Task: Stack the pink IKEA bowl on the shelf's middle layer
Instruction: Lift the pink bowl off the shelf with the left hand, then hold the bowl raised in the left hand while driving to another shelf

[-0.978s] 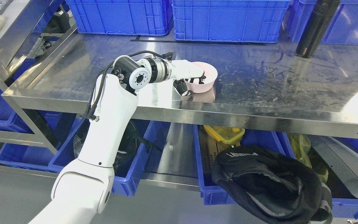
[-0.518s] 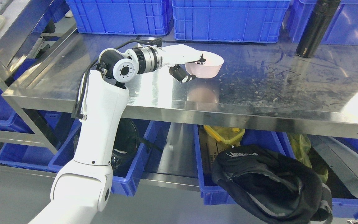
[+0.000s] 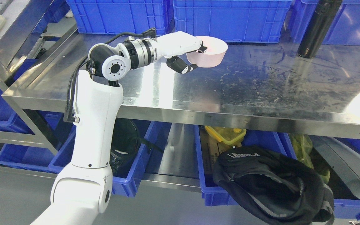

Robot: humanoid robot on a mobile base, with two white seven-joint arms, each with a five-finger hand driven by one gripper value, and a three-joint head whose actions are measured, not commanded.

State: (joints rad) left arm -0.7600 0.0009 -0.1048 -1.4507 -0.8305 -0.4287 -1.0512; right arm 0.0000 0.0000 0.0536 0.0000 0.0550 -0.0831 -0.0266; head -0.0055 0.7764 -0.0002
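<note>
A: What is at the left?
B: The white left hand [image 3: 188, 51], fingers closed over the near rim of the round pink plastic bowl [image 3: 209, 55], thumb beneath.
A: And the bowl?
B: Held clear above the scratched steel shelf [image 3: 261, 84], before the blue plastic crates [image 3: 230, 18]; a black cylindrical bottle [image 3: 316, 28] stands far right.

Black bag [image 3: 270, 178] in lower bin: white logo lettering, upside down, unreadable. No other legible text.
</note>
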